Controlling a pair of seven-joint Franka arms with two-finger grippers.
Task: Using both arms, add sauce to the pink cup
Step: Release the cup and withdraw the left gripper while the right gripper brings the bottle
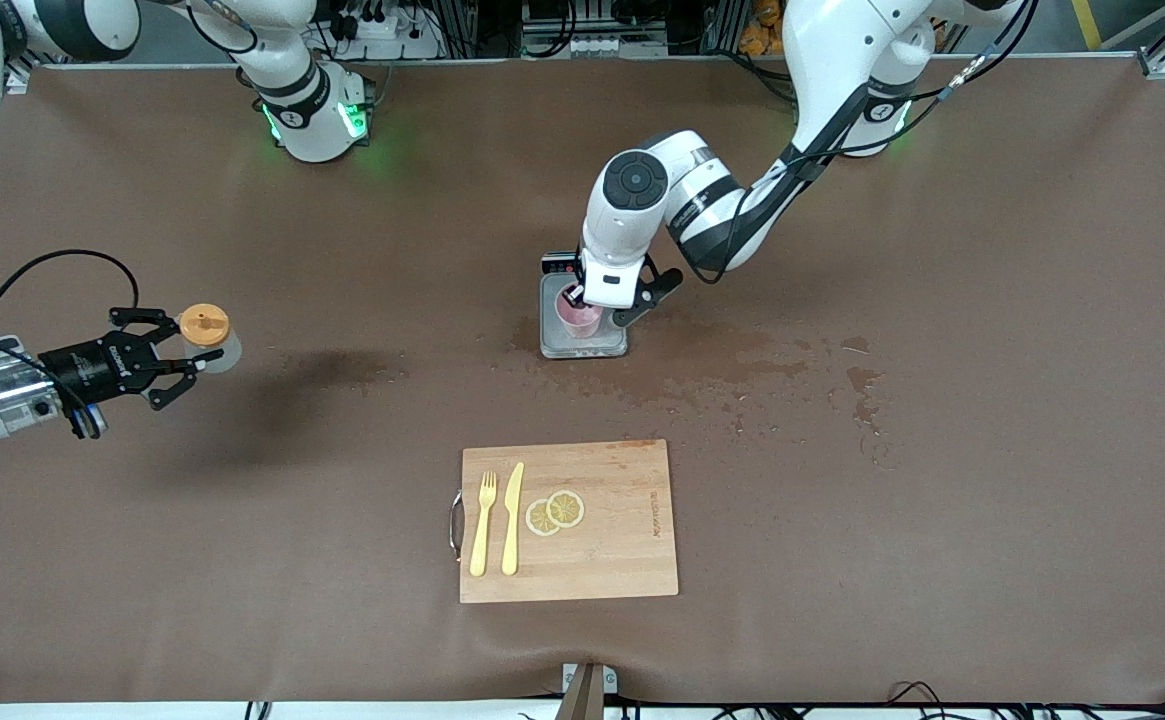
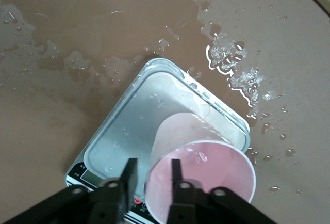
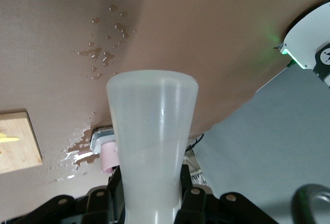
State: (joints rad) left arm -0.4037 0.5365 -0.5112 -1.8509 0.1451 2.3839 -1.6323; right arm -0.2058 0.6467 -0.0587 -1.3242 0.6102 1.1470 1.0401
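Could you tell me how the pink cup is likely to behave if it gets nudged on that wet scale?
The pink cup looks thin-walled and empty, so probably light and easily tipped. Droplets on the scale suggest it may slide. The left tool straddles its rim.

In the front view, much of the pink cup (image 1: 579, 318) is covered by the left gripper (image 1: 592, 303), and the scale (image 1: 583, 344) under it is partly hidden. In the left wrist view, the scale's display is partly covered by the gripper's finger. In the right wrist view, the sauce bottle (image 3: 152, 141) has its nozzle out of frame, and the cutting board (image 3: 18, 142) is cropped.
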